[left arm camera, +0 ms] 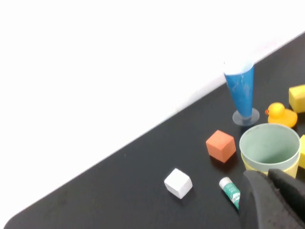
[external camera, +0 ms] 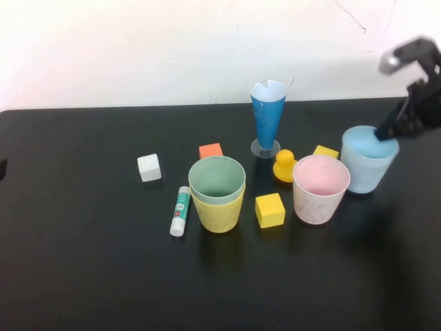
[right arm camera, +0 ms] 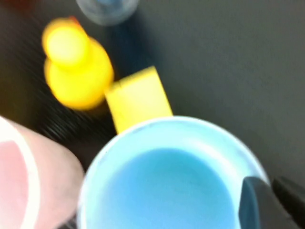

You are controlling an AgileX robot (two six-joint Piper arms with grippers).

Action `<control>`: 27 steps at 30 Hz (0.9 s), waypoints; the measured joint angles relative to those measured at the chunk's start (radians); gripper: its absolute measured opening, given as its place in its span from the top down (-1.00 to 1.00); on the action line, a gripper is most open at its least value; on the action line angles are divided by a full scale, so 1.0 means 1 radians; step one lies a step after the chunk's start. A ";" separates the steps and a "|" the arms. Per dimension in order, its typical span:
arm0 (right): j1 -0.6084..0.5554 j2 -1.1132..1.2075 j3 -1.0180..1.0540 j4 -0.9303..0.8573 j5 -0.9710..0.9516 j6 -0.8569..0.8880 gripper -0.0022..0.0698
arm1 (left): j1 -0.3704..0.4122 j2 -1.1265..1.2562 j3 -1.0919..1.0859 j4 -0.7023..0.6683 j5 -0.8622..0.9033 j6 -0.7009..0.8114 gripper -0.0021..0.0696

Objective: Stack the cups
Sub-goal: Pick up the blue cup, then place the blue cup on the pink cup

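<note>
The yellow cup's outer wall mostly shows below the rim of the pale green cup nested in it. Beside the light blue cup, a yellow block is half covered by the pink cup. The right gripper reaches the light blue cup's rim, its fingertips blurred and nearly closed. In the right wrist view the light blue cup and pink cup are cut off by the edge, and the duck is blurred. The left gripper is a dark shape cropped at the corner
</note>
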 joint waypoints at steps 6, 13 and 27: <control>0.010 -0.004 -0.245 0.007 0.238 0.043 0.89 | 0.000 -0.016 0.037 0.014 -0.017 0.000 0.94; 0.150 -0.061 -0.338 -0.110 0.319 0.112 0.90 | 0.000 -0.016 0.052 0.016 -0.017 0.002 0.94; 0.300 -0.077 -0.183 -0.240 0.323 0.137 0.90 | 0.000 -0.016 0.054 0.021 0.067 0.002 0.94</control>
